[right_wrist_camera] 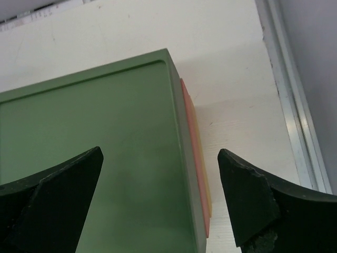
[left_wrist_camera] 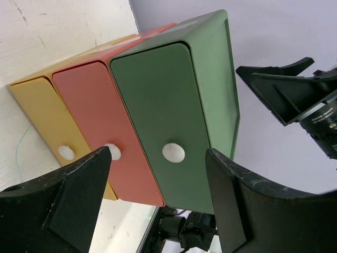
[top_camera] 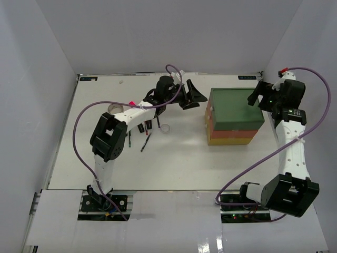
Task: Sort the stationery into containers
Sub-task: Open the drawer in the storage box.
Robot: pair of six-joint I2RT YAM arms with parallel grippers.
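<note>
The drawer stack (top_camera: pixel 234 113) stands at the right middle of the table, green on top, orange-red in the middle, yellow at the bottom, all drawers shut. My left gripper (top_camera: pixel 195 99) is open and empty, just left of its front face. The left wrist view shows the green drawer (left_wrist_camera: pixel 158 105) with its white knob (left_wrist_camera: pixel 174 152) between my open left gripper (left_wrist_camera: pixel 158 179). My right gripper (top_camera: pixel 257 98) is open and empty over the stack's far right corner (right_wrist_camera: pixel 95 158). Pens (top_camera: pixel 146 142), highlighters (top_camera: pixel 145 126) and a white tape roll (top_camera: pixel 165 128) lie under the left arm.
A grey tape roll (top_camera: pixel 113 109) and a pink-capped highlighter (top_camera: pixel 131 103) lie at the left. The orange-red drawer (left_wrist_camera: pixel 100 121) and yellow drawer (left_wrist_camera: pixel 42 110) each show a white knob. White walls enclose the table; a metal rail (right_wrist_camera: pixel 295 116) runs along its right edge.
</note>
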